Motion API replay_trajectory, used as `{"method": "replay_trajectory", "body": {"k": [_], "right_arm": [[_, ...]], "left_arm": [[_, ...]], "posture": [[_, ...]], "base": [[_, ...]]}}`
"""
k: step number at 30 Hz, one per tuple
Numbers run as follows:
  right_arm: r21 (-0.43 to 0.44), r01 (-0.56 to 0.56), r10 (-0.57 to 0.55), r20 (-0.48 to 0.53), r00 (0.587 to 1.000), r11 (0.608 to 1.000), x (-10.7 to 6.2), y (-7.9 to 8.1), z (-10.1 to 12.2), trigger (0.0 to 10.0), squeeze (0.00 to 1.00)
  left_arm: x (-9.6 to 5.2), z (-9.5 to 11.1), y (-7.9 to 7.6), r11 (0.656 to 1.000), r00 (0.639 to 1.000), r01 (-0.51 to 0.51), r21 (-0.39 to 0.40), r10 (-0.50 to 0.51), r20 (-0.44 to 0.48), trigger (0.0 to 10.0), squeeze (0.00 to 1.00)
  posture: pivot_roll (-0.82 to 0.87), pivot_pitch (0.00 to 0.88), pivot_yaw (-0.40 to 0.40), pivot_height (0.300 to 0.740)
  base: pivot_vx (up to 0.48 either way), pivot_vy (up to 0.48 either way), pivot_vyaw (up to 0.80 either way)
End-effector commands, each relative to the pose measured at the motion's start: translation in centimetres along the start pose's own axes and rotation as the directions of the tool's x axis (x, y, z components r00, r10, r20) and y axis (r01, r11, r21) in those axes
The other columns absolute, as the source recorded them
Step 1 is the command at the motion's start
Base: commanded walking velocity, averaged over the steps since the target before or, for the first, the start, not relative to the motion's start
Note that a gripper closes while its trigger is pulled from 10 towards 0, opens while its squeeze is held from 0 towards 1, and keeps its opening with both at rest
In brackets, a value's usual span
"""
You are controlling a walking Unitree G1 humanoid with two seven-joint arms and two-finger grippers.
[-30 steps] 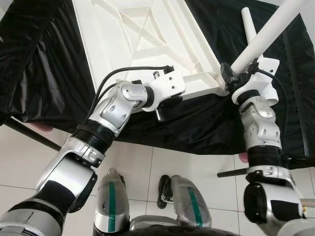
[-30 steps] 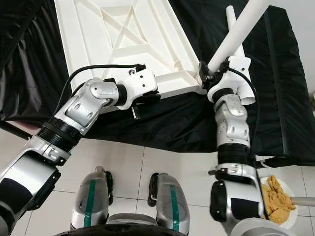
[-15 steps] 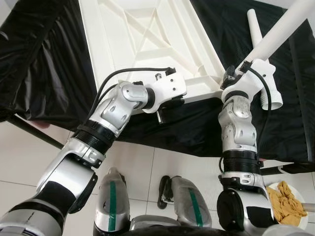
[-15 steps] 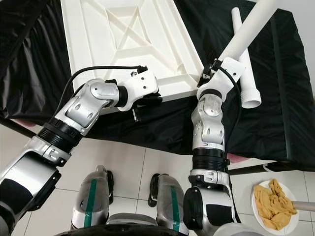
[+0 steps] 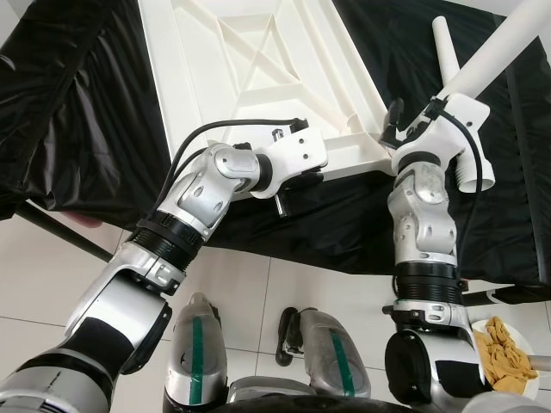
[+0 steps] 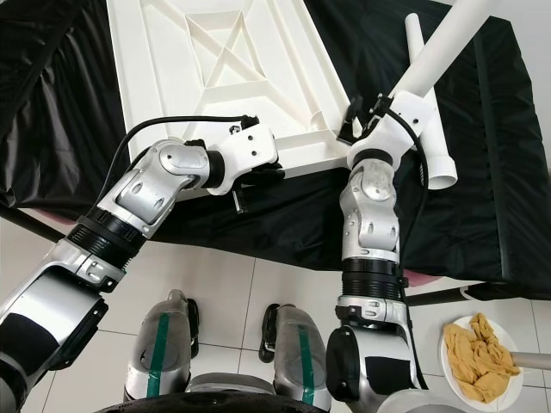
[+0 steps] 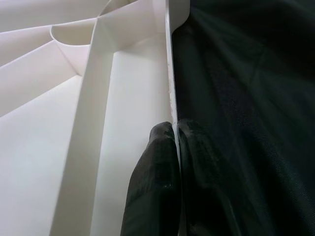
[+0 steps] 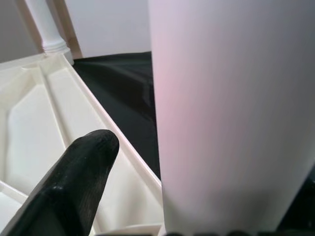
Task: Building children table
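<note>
- Compared with a second ago, the right forearm stands more upright and its wrist has rolled, while the white table leg (image 6: 430, 53) stands about as it did over the near right corner of the tabletop.
- The upturned white tabletop (image 5: 258, 60) lies ribbed side up on the black cloth (image 5: 77, 112), with its near edge over the cloth's front.
- The left gripper (image 7: 172, 162) is closed on the tabletop's near rim, one finger (image 7: 152, 182) inside the rim and one outside, steadying it.
- The right gripper (image 6: 366, 116) is open around the table leg low down, and one black finger (image 8: 74, 182) lies beside the tube.
- A second leg (image 5: 461, 112) lies loose on the cloth, beside the right wrist.
- The step in hand looks like seating the leg in the corner socket (image 5: 366, 142); I cannot tell whether its end is already in.
- Next, the leg should be gripped and turned to screw it into the socket while the left arm holds the top firm.
</note>
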State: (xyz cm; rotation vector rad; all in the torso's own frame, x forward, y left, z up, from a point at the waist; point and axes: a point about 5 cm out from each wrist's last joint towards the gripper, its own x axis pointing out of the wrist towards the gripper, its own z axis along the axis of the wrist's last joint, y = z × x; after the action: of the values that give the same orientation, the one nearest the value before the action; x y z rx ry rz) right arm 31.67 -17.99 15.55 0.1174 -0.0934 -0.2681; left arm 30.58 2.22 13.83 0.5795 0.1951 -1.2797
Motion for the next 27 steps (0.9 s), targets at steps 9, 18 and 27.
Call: {"method": "replay_trajectory", "body": {"k": [9, 18, 27], "right_arm": [[-0.041, -0.362, 0.362, -0.019, 0.932, 0.931, 0.1, -1.1, -0.4, 10.0, 0.0], [-0.141, -0.593, 0.59, -0.068, 0.805, 0.793, 0.5, -3.4, -0.7, 10.0, 0.0], [-0.105, -0.689, 0.673, -0.148, 0.724, 0.717, 1.7, -5.3, -1.2, 10.0, 0.0]], "left_arm": [[0.5, 0.4, -0.6, 1.0, 1.0, 0.019, 0.003, -0.019, 0.017, 10.0, 0.0], [0.4, 0.4, -0.3, 1.0, 1.0, 0.014, 0.008, -0.015, 0.013, 10.0, 0.0], [0.3, 0.5, -0.1, 1.0, 1.0, 0.016, 0.015, -0.016, 0.009, 10.0, 0.0]], "posture": [[0.08, 0.033, -0.081, 0.74], [0.09, 0.024, -0.074, 0.74], [0.09, 0.019, -0.065, 0.74]], "base": [[0.0, 0.0, 0.0], [0.0, 0.0, 0.0], [0.0, 0.0, 0.0]]}}
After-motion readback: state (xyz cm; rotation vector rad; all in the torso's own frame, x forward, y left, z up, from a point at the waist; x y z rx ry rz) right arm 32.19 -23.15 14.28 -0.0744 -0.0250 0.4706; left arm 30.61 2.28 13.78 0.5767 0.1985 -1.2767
